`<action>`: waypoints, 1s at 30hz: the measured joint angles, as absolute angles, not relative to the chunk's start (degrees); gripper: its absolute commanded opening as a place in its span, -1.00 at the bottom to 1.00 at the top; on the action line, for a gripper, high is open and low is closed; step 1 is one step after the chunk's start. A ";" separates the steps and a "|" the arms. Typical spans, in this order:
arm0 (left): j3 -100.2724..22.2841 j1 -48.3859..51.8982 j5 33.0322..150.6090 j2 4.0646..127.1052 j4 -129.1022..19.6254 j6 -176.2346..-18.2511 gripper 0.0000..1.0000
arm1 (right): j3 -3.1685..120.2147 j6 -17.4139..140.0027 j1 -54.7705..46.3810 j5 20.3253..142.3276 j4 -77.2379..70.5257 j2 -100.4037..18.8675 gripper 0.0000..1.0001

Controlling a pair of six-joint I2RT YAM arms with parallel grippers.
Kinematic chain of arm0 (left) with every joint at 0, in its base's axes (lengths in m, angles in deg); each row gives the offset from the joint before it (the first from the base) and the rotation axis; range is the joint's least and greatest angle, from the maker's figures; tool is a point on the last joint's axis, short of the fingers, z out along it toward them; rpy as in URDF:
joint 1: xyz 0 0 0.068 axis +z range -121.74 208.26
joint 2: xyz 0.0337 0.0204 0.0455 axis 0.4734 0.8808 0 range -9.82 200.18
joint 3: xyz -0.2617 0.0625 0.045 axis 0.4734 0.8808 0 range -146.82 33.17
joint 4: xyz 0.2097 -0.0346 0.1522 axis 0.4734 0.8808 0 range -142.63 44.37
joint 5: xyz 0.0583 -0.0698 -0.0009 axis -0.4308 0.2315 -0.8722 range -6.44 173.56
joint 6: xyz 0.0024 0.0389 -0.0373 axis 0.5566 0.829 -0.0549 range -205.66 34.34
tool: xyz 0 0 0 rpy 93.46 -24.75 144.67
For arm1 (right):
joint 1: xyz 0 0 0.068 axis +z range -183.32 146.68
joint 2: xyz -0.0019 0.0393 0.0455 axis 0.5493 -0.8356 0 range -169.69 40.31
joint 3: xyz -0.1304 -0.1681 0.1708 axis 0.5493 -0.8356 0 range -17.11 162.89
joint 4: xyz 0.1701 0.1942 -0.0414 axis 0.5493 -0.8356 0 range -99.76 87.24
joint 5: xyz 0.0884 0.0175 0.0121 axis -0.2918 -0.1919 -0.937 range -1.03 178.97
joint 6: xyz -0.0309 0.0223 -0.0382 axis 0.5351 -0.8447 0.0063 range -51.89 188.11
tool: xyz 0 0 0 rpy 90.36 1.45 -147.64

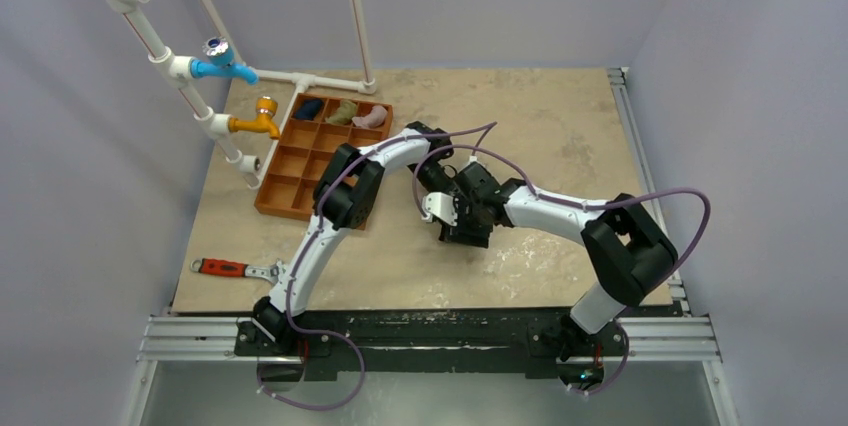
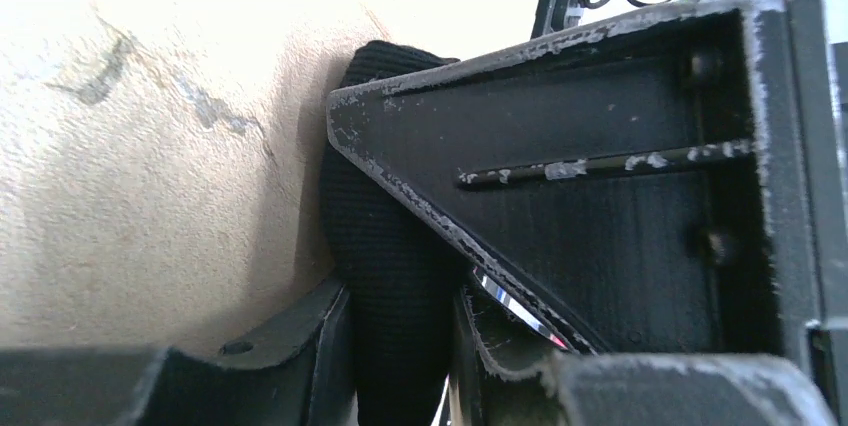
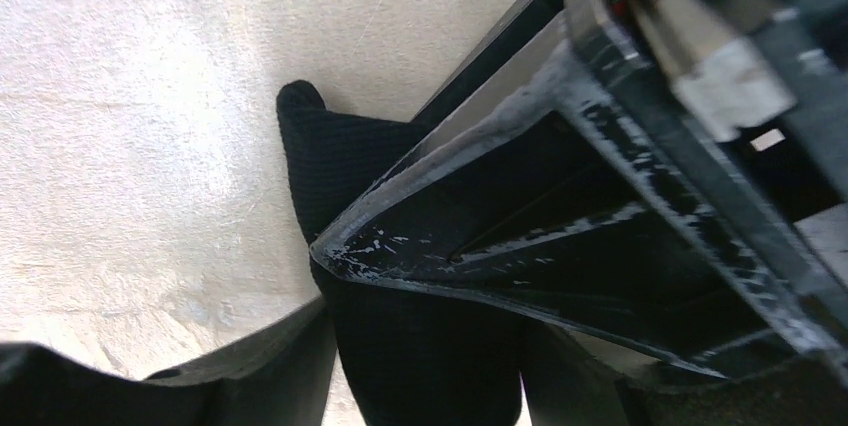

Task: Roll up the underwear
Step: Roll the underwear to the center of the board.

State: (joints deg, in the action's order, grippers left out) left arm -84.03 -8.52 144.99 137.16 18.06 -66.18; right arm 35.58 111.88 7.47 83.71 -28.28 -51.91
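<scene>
The underwear point(image 2: 385, 246) is a small black piece of ribbed fabric, bunched into a thick fold above the beige table. My left gripper point(image 2: 395, 346) is shut on it, the fabric filling the gap between its fingers. My right gripper point(image 3: 425, 366) is still closing on the underwear point(image 3: 340, 161), from the opposite side. Each wrist view shows the other gripper's large black finger lying across the fabric. In the top view the two grippers, left point(image 1: 440, 186) and right point(image 1: 468, 214), meet at the table's middle and hide the garment.
An orange-brown compartment tray point(image 1: 300, 161) stands at the back left, holding dark blue point(image 1: 309, 108), olive-green point(image 1: 343, 111) and pink point(image 1: 371, 117) cloth bundles. White pipes with a blue tap point(image 1: 222, 64) and an orange tap point(image 1: 262, 121) stand left. A red-handled wrench point(image 1: 222, 267) lies front left.
</scene>
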 measured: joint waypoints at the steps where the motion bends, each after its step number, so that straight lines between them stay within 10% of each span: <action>1: -84.03 -8.50 145.14 137.27 18.43 -66.11 -1.00 | 35.29 112.03 7.58 83.95 -28.06 -52.17 0.23; 20: -84.36 -7.84 152.83 140.72 22.32 -65.61 -1.00 | 33.70 112.31 10.32 86.09 -25.37 -51.85 0.15; 30: -84.36 -7.75 153.64 141.26 23.61 -65.59 -0.73 | 33.43 112.27 10.88 85.96 -26.01 -51.80 -0.80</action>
